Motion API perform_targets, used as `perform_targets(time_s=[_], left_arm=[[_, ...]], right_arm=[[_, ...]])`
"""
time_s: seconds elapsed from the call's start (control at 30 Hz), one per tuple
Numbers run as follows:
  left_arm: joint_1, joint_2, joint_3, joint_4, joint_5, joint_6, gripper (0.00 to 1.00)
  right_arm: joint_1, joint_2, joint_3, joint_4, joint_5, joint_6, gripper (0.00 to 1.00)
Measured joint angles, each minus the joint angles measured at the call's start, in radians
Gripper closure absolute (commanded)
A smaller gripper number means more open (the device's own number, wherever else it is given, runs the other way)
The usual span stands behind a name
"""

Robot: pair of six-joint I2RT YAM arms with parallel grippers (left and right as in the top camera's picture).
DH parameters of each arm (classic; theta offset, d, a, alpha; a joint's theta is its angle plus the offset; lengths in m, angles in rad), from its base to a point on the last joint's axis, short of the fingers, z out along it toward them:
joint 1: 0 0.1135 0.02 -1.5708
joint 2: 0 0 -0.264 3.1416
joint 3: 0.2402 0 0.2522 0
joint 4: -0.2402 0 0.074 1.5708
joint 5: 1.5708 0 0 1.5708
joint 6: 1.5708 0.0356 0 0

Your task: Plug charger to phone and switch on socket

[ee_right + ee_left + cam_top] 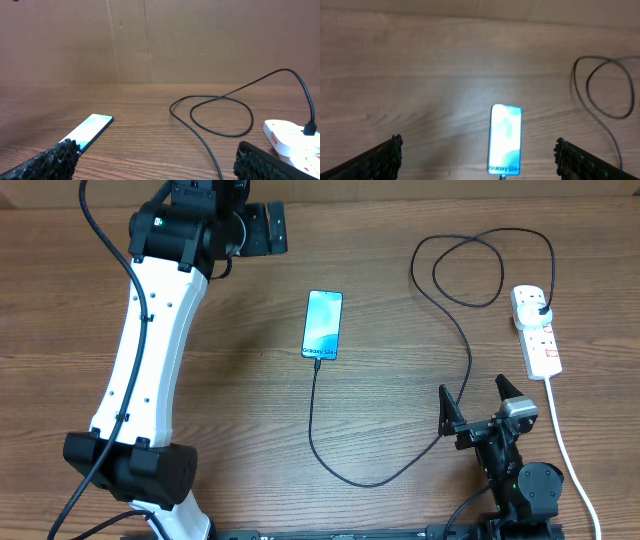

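The phone (323,324) lies flat mid-table, screen lit, with "Galaxy" text at its near edge. The black charger cable (345,475) has its tip in the phone's near edge, curves right, loops at the back (470,270) and ends in a black plug (542,309) seated in the white socket strip (537,332). The phone (505,139) and cable loop (605,87) show in the left wrist view. My left gripper (477,160) is open, high above the far left side of the table. My right gripper (478,402) is open near the front, well above the cable (205,145); phone (87,131) and strip (295,139) flank it.
The strip's white cord (570,460) runs down the right side to the front edge. The left arm (150,350) spans the left of the table. A cardboard wall (150,40) stands at the back.
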State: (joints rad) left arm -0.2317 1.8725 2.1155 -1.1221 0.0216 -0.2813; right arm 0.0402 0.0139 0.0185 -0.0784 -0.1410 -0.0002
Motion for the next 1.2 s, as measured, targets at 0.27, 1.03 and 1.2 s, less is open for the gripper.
perform_targets(time_s=[0.27, 1.03, 1.2], left_arm=[[-0.002, -0.061, -0.082, -0.087, -0.024, 0.0, 0.0], [0.083, -1.173, -1.434, 0.451, -0.099, 0.075, 0.0], [0.083, -1.416, -1.632, 0.612, -0.024, 0.136, 0.0]], right_arm=[[0.0, 0.0, 0.0, 0.0, -0.001, 0.001, 0.0], [0.0, -0.002, 0.0, 0.0, 0.0, 0.0, 0.0], [0.0, -0.002, 0.0, 0.0, 0.0, 0.001, 0.0]])
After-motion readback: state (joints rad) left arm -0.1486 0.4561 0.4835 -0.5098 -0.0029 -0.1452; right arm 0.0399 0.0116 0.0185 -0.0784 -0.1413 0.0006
